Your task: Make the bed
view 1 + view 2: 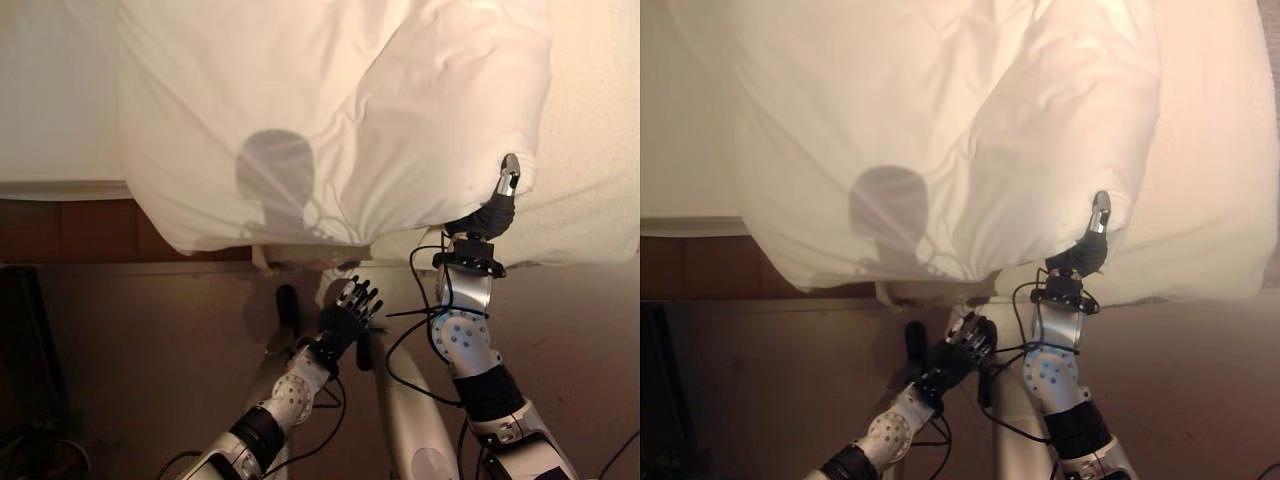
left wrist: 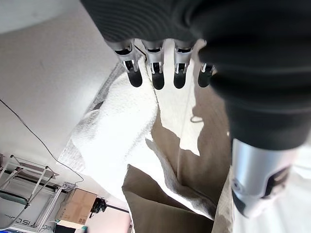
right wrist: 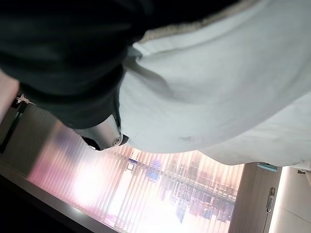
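You had the white duvet (image 1: 330,120) lying across the bed (image 1: 590,150), with its near edge hanging over the side of the mattress toward the robot. It was bunched in big soft folds, and one thick fold ran from the upper middle down to the near right corner. That corner was where the right hand (image 1: 508,180) was. You had the right arm raised from the lower right, and the hand was at the lower edge of the duvet, with one silver finger showing on top of the cloth while the rest of the hand was under it. In the right wrist view the cloth (image 3: 218,82) lay directly over the hand, and the thumb (image 3: 104,141) stuck out free below it. I could not tell if the fingers were curled on the duvet or straight, because the cloth hid them.

The left hand (image 1: 352,308) was lower, below the hanging edge of the duvet and apart from it. It touched nothing. In the left wrist view its fingers (image 2: 158,73) were in a row, straight and relaxed, and held nothing; past them you could see the duvet from below.

Under the mattress, on the left, the dark wooden bed frame (image 1: 70,230) was visible, and below it the brown floor (image 1: 150,370).
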